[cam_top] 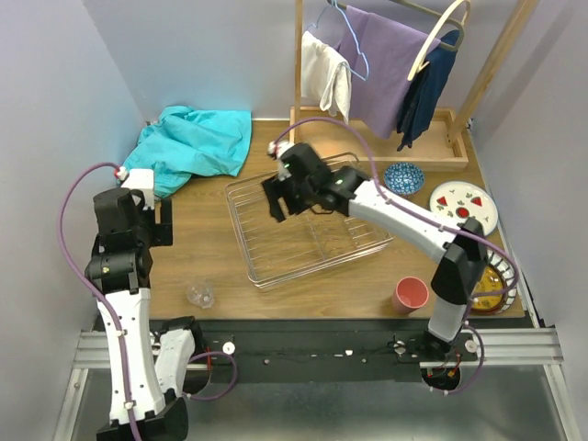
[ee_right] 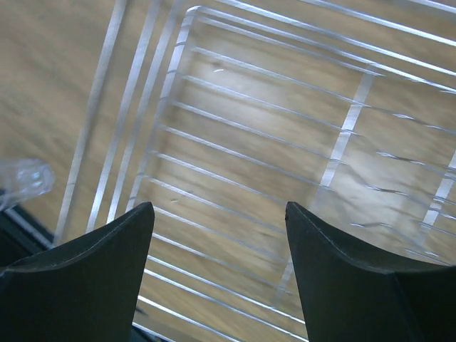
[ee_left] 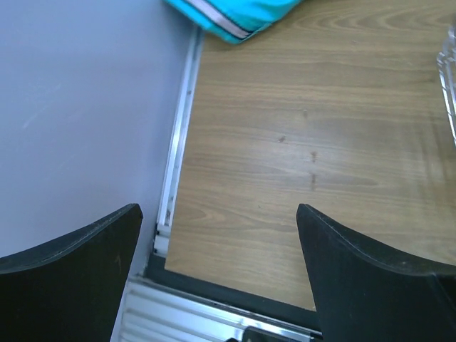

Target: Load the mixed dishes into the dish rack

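Silver wire dish rack (cam_top: 303, 250) sits mid-bench with no dish in it. Right hand (ee_right: 219, 214) hovers above it, fingers apart and empty. Left hand (ee_left: 217, 214) is likewise apart, over the bench (ee_left: 285, 142) at left. Small clear glass (cam_top: 199, 295), near the front edge, is judged light, slick and breakable; grip across its wall. Pink cup (cam_top: 411, 295) and white plate (cam_top: 464, 204) lie at right. Teal cloth (cam_top: 197, 142) obstructs nothing.

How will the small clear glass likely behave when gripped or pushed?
The small clear glass looks smooth, so probably slippery. Small and thin-looking, it is likely light and breakable. Close to the near edge of the table, a nudge might knock it off.
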You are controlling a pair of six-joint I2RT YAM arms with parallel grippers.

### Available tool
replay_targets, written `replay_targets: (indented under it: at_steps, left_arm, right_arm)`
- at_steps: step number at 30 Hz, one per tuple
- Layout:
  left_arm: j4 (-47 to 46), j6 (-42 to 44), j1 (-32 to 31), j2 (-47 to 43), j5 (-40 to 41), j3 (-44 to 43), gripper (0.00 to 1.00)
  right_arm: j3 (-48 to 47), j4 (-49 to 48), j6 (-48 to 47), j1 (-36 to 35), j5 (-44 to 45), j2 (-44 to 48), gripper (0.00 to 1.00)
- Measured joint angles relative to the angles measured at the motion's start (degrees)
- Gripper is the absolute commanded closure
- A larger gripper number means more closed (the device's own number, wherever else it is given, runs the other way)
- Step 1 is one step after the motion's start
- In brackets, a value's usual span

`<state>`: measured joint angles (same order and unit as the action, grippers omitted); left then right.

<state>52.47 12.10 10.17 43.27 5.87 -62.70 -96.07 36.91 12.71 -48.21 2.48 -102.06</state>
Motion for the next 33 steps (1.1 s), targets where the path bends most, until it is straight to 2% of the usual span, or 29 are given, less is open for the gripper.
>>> replay_targets:
  at_steps: [4,8,13,18,21,23,25,27,33]
  left_arm:
    - [1.5,-4.2,5.3,1.8,0.9,-2.0,0.01]
    - [1.4,-9.6,9.1,5.6,0.6,-9.5,0.01]
    - [1.6,-12.9,9.7,4.9,-0.7,-13.9,0.01]
    - [1.8,-13.7,10.0,0.7,-1.2,-15.6,0.01]
    - [2.5,-13.8,10.0,-1.8,-1.2,-15.9,0.01]
    - [3.2,-13.9,10.1,-2.6,-1.3,-15.9,0.02]
    - [3.8,-13.9,10.1,-2.8,-1.5,-15.9,0.01]
    - [4.2,-13.9,10.1,-2.8,-1.8,-15.9,0.01]
    - [4.7,-13.6,9.9,-2.5,-2.9,-16.0,0.01]
  right_arm:
    - [-4.1,-0.1,1.1,-7.7,1.7,-4.6,0.18]
    - [-7.7,-0.3,2.1,-13.5,3.3,-7.9,0.18]
    - [-8.5,-0.3,3.0,-16.5,4.1,-10.4,0.21]
    - [-8.5,-0.3,3.5,-17.0,5.3,-13.4,0.25]
    - [-9.2,-0.1,3.6,-17.1,5.9,-15.6,0.33]
    - [-10.3,-0.1,3.6,-17.2,6.3,-17.1,0.48]
    - [-11.3,0.0,3.3,-17.5,6.6,-18.4,0.7]
    - [-12.2,-0.3,2.7,-18.1,6.6,-19.4,0.72]
    - [-13.0,0.4,0.8,-21.4,9.7,-19.8,0.9]
